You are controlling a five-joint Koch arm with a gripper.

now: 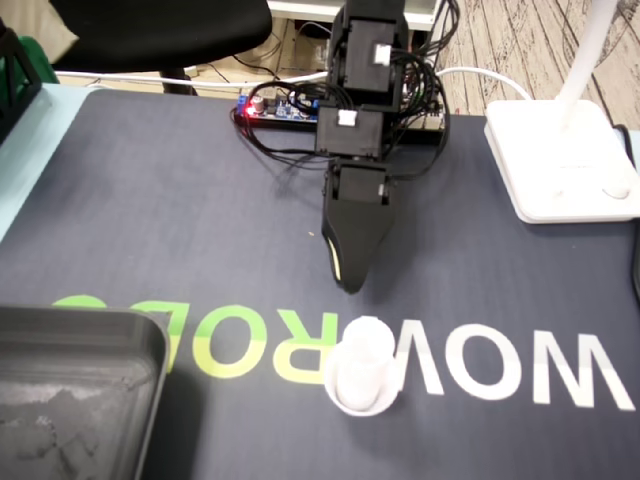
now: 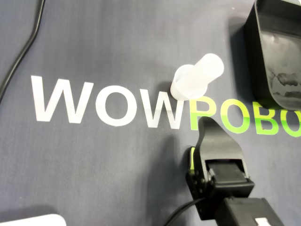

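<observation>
Fingers of the gripper [image 1: 349,283] come to one dark point in both views, one lying behind the other, so I cannot tell whether they are parted or pressed together. Nothing shows between them. The tip hangs low over the mat [image 1: 180,210], aimed down and forward, and the overhead view puts it [image 2: 205,121] near the white cup [image 2: 195,77] but clearly apart from it.

That cup [image 1: 362,368] stands on the mat with a narrower white cylinder sticking up out of it, where the white lettering meets the green. By my reading, the arm is lined up behind the cup to reach it, and no grasp has been made.

Off to the side sits a black tray [image 1: 80,318], well apart from the cup. Its floor shows only pale smears and seems to hold nothing, which makes it a likely drop-off place. A white lamp base [image 1: 560,160] stands at the far edge.
</observation>
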